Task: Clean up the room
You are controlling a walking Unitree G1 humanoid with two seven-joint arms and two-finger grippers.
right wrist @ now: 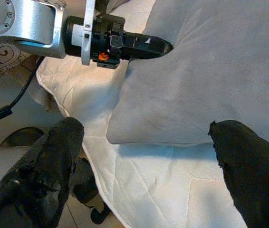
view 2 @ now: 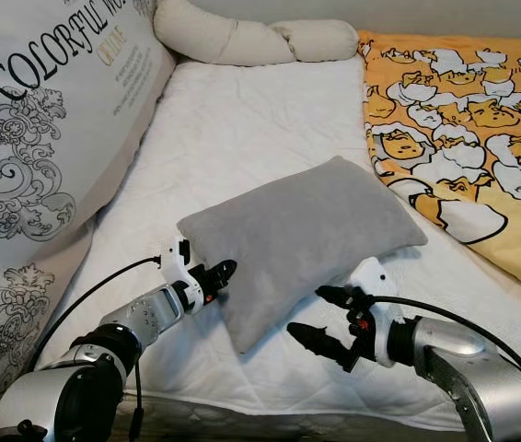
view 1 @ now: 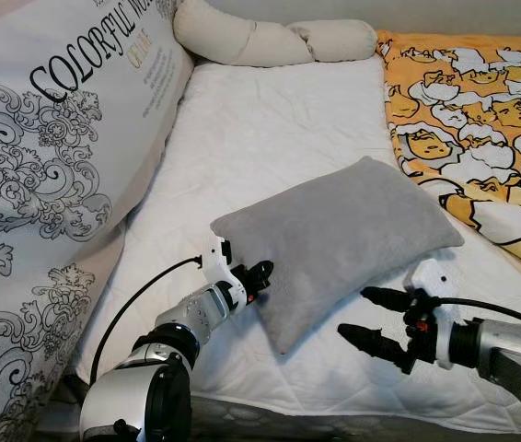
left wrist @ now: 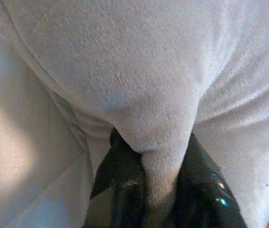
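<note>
A grey plush pillow (view 1: pixel 334 241) lies across the white mattress (view 1: pixel 270 129), one corner pointing at the front edge. My left gripper (view 1: pixel 262 274) is shut on the pillow's left edge; in the left wrist view a fold of grey fabric (left wrist: pixel 160 142) is pinched between the black fingers (left wrist: pixel 125 190). My right gripper (view 1: pixel 371 318) hovers open just right of the pillow's near corner, not touching it. The right wrist view has both its fingers (right wrist: pixel 53 156) spread wide before the pillow's corner (right wrist: pixel 125 135), with the left gripper (right wrist: pixel 144 45) beyond.
A large patterned cushion (view 1: pixel 49 157) with lettering leans along the left side. A cream bolster (view 1: pixel 270 39) lies at the head of the bed. A yellow cartoon blanket (view 1: pixel 481 120) covers the right side. The mattress front edge (view 1: pixel 353 396) is near my arms.
</note>
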